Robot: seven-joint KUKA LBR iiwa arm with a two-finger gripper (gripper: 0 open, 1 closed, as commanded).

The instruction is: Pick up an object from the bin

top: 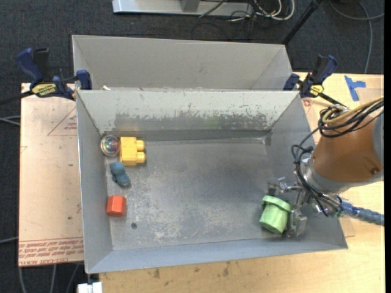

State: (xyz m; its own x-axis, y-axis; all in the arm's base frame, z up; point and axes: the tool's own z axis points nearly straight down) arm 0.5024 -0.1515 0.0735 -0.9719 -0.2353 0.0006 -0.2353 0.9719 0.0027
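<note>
Orange-covered arm (348,157) low in bin (183,112) near-right corner, tool (292,211) against green cylinder (273,215), grip unclear.

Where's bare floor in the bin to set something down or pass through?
Free: the middle of the bin floor, between the yellow block and the green cylinder. Crowded: the view's left side, with shiny ball, yellow block, blue-grey lump and red cube; and the front right corner, claw by the cylinder.
</note>
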